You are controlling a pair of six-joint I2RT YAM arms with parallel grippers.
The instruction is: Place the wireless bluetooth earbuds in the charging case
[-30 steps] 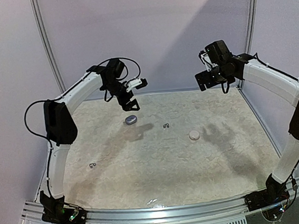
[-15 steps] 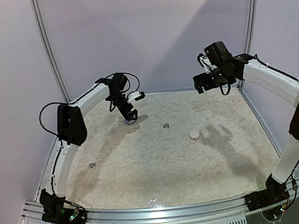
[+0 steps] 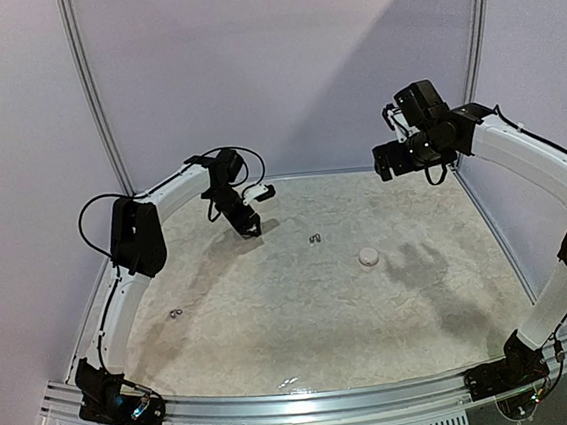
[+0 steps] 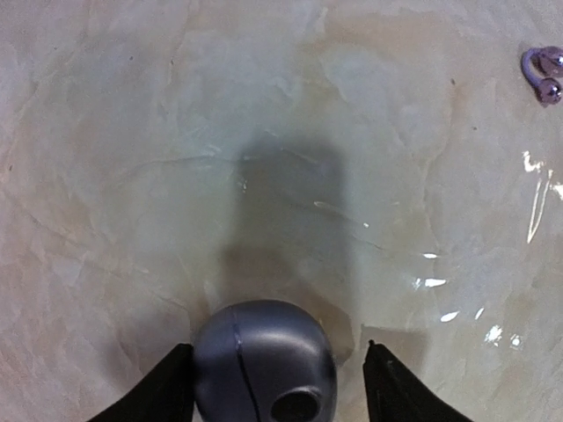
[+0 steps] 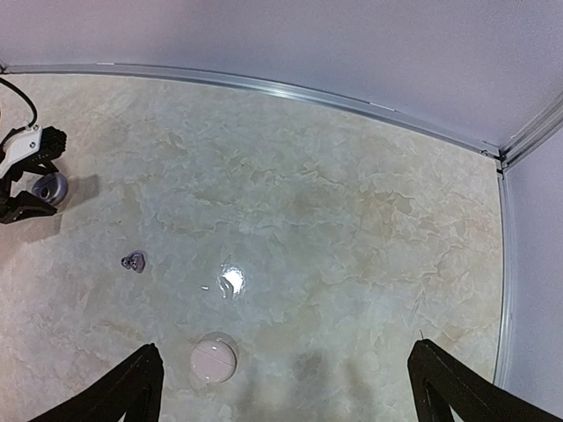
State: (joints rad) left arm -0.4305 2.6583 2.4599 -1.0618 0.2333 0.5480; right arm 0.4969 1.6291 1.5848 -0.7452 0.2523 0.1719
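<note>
The left gripper (image 3: 248, 226) is down on the table (image 3: 306, 341) at 11 o'clock from the table's middle, set over the grey case (image 4: 264, 360). In the left wrist view the case sits between the two fingers. The finger at 9 o'clock (image 4: 163, 391) is against its side or very nearly so. The finger at 3 o'clock (image 4: 396, 387) stands apart from it, with bare table showing in the gap. The jaws are thus partly open around the case and not clamped on it.

One pair of earbuds (image 3: 315, 238), light purple with shiny tips, lies on the table at 12 o'clock from the middle. It is at 3 o'clock from the grey case and apart from it. A second tiny pair (image 3: 176, 312) lies at 9 o'clock near the left edge; its colour is too small to tell. No earbud is in a case or in a gripper.

The white case (image 3: 368, 257) lies closed at 2 o'clock from the middle, well apart from the grey one.

The right gripper (image 5: 283, 346) hangs above the table's 1 o'clock corner, jaws wide and holding nothing.
</note>
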